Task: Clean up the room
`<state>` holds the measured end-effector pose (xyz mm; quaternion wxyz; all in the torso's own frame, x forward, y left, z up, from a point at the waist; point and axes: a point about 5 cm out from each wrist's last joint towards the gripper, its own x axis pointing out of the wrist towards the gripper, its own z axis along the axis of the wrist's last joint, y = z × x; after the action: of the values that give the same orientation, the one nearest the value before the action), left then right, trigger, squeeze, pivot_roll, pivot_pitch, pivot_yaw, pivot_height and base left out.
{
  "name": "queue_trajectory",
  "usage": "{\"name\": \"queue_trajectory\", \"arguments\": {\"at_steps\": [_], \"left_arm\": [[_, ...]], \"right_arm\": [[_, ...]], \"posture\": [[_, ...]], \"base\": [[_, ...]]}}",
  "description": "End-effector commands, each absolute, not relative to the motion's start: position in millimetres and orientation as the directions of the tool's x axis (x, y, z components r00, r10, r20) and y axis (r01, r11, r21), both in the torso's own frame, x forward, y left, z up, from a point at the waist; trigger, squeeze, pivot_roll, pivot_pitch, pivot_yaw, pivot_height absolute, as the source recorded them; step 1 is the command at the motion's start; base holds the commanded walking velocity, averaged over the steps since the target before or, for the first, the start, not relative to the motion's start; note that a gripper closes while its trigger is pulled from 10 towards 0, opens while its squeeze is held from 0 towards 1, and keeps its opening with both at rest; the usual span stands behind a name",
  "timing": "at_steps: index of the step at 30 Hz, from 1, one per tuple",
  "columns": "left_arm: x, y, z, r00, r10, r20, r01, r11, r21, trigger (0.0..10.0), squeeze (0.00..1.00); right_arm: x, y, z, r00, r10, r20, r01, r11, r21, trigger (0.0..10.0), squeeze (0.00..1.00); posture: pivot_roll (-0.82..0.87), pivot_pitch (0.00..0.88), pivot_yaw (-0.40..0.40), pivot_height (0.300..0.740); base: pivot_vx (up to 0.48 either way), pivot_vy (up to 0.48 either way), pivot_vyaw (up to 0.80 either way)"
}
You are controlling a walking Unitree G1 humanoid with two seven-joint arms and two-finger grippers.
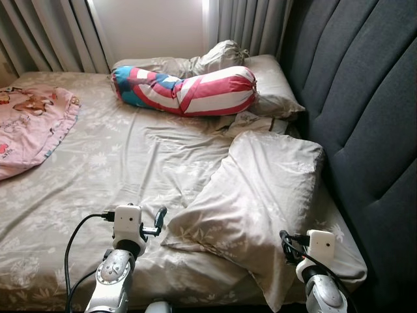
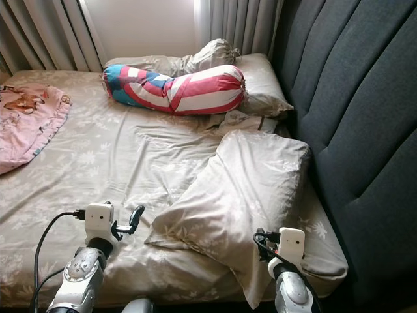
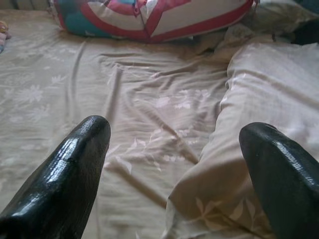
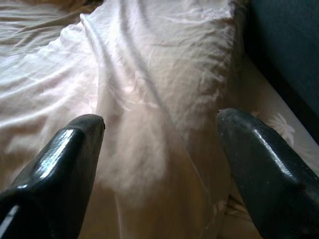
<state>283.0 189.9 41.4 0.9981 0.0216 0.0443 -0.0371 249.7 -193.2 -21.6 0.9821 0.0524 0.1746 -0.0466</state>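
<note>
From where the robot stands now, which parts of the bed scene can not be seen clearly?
- Pink blanket: head views, cut off by the picture's left edge.
- Far pillow: partly hidden behind the striped bolster.
- Near pillow: its lower corner is cut by the bottom edge.
- Folded cloth: too small to identify.

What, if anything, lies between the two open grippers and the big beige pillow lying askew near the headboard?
Nothing visible. The left gripper points at the open sheet and the right gripper straight at the beige pillow, fingers spread, with only rumpled bedsheet around its near edge. The striped bolster lies well beyond it.
</note>
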Motion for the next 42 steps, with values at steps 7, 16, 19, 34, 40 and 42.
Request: {"name": "queue_trajectory", "arguments": {"at_steps": [7,16,19,34,40,42], "left_arm": [[287,187,44,0.992,-0.085,-0.090,0.088,0.995,0.036,10.0,0.00],[287,188,44,0.993,-0.082,-0.090,0.086,0.996,0.039,10.0,0.00],[287,189,45,0.992,-0.083,-0.091,0.087,0.995,0.046,10.0,0.00],[289,196,63,0.986,-0.155,-0.058,0.161,0.982,0.103,10.0,0.00],[292,195,78,0.977,-0.211,-0.037,0.214,0.968,0.129,10.0,0.00],[292,193,79,0.970,-0.238,-0.042,0.242,0.960,0.140,10.0,0.00]], "right_arm": [[253,-196,-20,0.934,-0.074,-0.349,0.110,0.990,0.086,10.0,0.00],[256,-196,-18,0.933,-0.079,-0.350,0.119,0.989,0.093,10.0,0.00],[259,-196,-17,0.930,-0.088,-0.356,0.138,0.984,0.115,10.0,0.00],[292,-189,-1,0.912,-0.024,-0.409,0.114,0.974,0.198,10.0,1.00],[300,-195,7,0.912,-0.096,-0.398,0.196,0.955,0.220,10.0,1.00],[299,-198,6,0.900,-0.123,-0.419,0.225,0.953,0.203,10.0,1.00]], "posture": [[-0.03,0.000,-0.068,0.667],[-0.03,0.000,-0.063,0.667],[-0.03,0.000,-0.056,0.667],[0.03,0.000,-0.001,0.667],[0.05,0.040,0.027,0.667],[0.06,0.048,0.035,0.667]], "base": [[0.331,0.000,0.00],[0.301,0.000,0.00],[0.000,0.000,0.00],[0.000,0.000,0.00],[0.000,0.000,0.00],[0.000,0.000,0.00]]}}
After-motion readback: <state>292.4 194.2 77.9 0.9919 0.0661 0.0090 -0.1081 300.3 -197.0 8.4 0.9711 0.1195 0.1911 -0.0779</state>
